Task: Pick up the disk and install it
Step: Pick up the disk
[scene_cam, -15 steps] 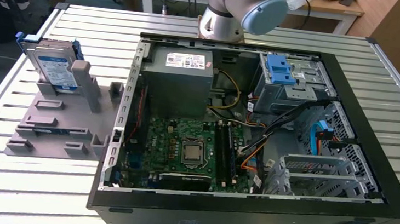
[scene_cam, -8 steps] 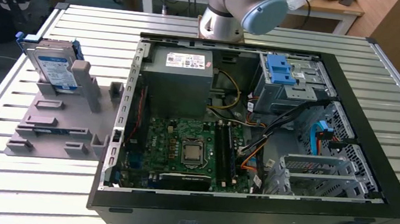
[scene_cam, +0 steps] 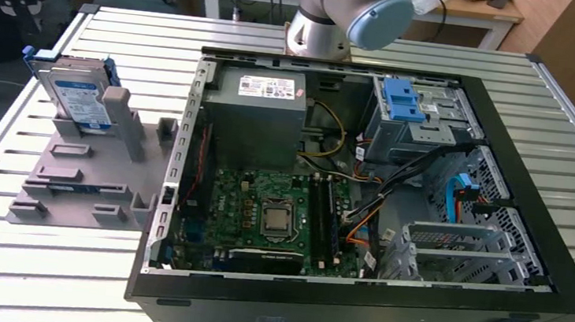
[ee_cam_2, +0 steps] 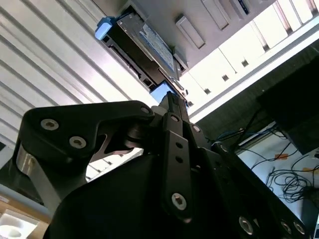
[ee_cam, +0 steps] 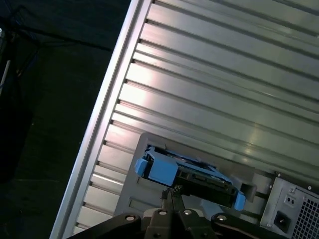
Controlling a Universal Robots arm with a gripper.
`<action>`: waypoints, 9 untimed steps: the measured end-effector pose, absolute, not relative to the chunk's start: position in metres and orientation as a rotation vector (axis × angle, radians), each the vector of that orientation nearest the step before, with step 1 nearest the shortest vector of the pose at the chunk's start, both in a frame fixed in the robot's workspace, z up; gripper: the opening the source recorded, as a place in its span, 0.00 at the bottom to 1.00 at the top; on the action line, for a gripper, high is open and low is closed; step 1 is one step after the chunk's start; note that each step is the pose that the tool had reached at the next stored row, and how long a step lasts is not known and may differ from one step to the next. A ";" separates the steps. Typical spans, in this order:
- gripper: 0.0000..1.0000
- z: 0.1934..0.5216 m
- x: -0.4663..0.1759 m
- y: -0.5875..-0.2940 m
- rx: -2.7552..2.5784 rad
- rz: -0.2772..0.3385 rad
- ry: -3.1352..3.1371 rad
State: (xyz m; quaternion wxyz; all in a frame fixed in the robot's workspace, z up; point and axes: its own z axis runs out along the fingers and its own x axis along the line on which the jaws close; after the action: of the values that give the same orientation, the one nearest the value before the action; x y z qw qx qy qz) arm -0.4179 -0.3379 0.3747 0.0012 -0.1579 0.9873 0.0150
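- The gripper [ee_cam: 170,191] [ee_cam_2: 171,98] shows in both wrist views. Its jaws stand closed tip to tip with no gap that I can make out, and nothing is held between them.
- Just past the tips lies the one disk [ee_cam: 192,175] [ee_cam_2: 144,42]. It is apart from the jaws and untouched; in the first wrist view the tips aim at the middle of its upper edge.
- The disk stands on edge with its labelled face showing in the exterior view [scene_cam: 77,97]. It carries two blue carrier rails [ee_cam: 155,169], one along each end.
- It sits in a single grey holder [scene_cam: 76,164] [ee_cam: 130,196], slotted into the holder's far end. One of the holder's other slots, nearer its front, holds a thin memory stick.
- The holder rests on the slatted metal table [scene_cam: 564,140] [ee_cam: 224,74], near the table's edge on the exterior view's left.
- Just beside the holder, towards the exterior view's right, lies one open computer case [scene_cam: 357,314] on its side.
- Inside the case are one motherboard [scene_cam: 272,215], one grey power supply [scene_cam: 260,115] with a white sticker, and one drive cage [scene_cam: 418,114] with blue tabs. Cables run between them.
- Beyond the case, at the table's far edge, stands the base of the one arm [scene_cam: 316,29]. It rises past a blue-capped joint and out of the exterior view. Going by both wrist views, the wrist hangs over the disk with the gripper pointing down at it.
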 end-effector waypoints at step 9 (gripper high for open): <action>0.11 0.374 -0.418 -0.338 -0.730 0.047 3.055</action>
State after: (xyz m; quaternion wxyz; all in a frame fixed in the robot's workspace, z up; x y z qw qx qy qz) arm -0.4179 -0.3379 0.3740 0.0003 -0.2323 0.9725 0.0150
